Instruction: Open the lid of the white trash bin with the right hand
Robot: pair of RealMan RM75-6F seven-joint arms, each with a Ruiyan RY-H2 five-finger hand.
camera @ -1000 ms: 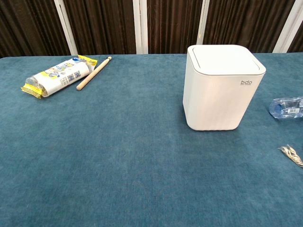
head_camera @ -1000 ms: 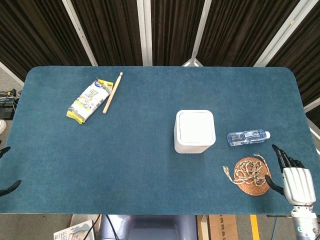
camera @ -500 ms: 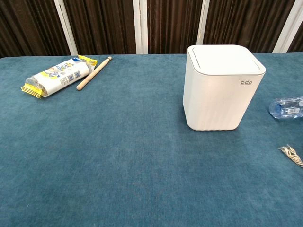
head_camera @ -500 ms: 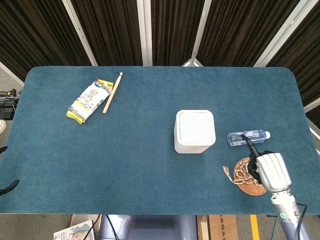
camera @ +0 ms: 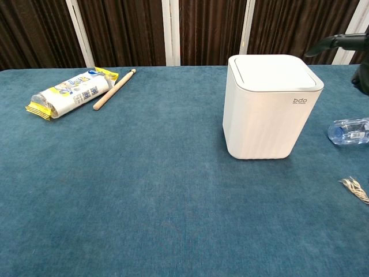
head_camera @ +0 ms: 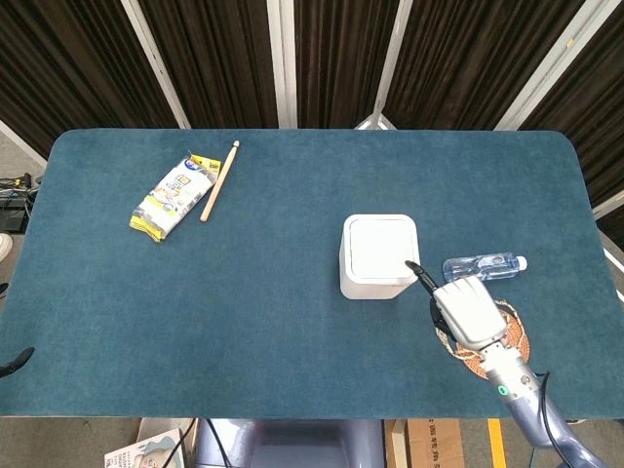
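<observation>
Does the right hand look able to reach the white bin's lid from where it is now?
Probably yes: the right hand hangs just right of the white trash bin, a fingertip at its lid, nothing between.

Left of the white trash bin (head_camera: pixel 379 255) we see open cloth; right of it, a water bottle (head_camera: pixel 483 266) and rope coil (head_camera: pixel 487 336) crowd the approach.
</observation>
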